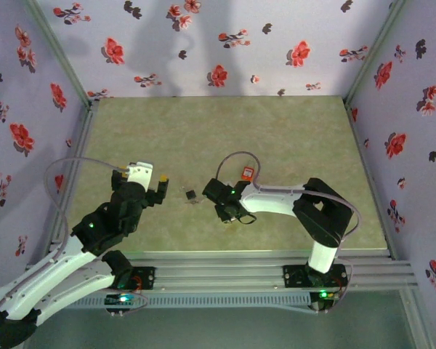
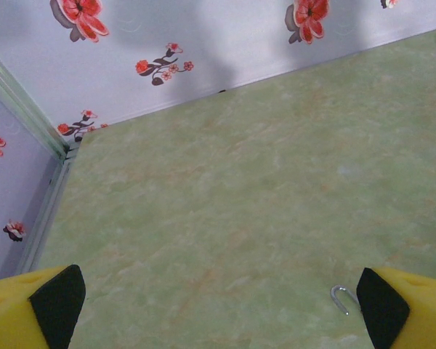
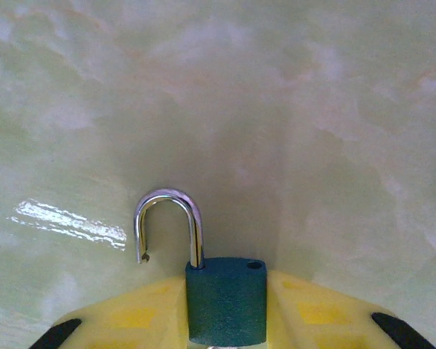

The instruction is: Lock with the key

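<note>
Yellow fingers [image 3: 134,320] of the right gripper [image 3: 225,323] are flanking the dark green body of the padlock [image 3: 225,299] on both sides in the right wrist view. The black pads [image 3: 396,331] are sitting out at the lower corners. Whether the jaws are actually pressing on the body cannot be told. The padlock is lying on the pale green marbled table [image 3: 291,109]. Its silver shackle [image 3: 168,222] is standing open, with one leg seated in the body and the notched free end hanging clear beside it, pointing back toward the gripper.

From above, the right gripper [image 1: 216,198] is reaching leftward, low over the middle of the table [image 1: 276,131], with the padlock [image 1: 191,195] between its fingers. A small red item [image 1: 247,173] is lying just on the far side of the right wrist; what it is cannot be made out.

Further left, the left gripper [image 1: 158,187] is hovering well away from the padlock with its jaws spread wide, gripping nothing. In the left wrist view of that left gripper [image 2: 218,309], a curved silver piece is showing just beside one black pad. Flowered walls [image 1: 218,43] are enclosing the table.
</note>
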`<action>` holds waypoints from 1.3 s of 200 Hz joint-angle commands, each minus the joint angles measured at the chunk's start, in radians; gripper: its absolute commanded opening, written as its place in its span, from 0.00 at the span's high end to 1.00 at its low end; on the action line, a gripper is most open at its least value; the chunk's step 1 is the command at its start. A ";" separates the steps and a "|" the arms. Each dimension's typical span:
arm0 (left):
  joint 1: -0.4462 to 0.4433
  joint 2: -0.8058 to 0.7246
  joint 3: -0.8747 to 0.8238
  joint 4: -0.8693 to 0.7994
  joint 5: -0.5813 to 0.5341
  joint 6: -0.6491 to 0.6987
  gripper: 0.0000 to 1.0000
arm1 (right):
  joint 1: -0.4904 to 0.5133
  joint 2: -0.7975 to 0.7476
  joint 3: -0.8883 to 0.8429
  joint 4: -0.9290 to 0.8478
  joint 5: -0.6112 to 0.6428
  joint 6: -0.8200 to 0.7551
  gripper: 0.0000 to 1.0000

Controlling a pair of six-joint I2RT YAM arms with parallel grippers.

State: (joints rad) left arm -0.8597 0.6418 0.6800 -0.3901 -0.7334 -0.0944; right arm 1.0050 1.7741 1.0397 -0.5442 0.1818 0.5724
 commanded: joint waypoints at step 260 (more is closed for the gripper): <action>-0.089 -0.034 0.105 -0.364 0.196 -0.701 0.00 | -0.158 -0.104 -0.162 0.180 -0.227 -0.161 0.80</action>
State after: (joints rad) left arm -0.9417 0.6960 0.8608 -0.7444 -0.6125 -0.5694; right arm 0.8646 1.6676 0.9123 -0.3981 -0.0517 0.4259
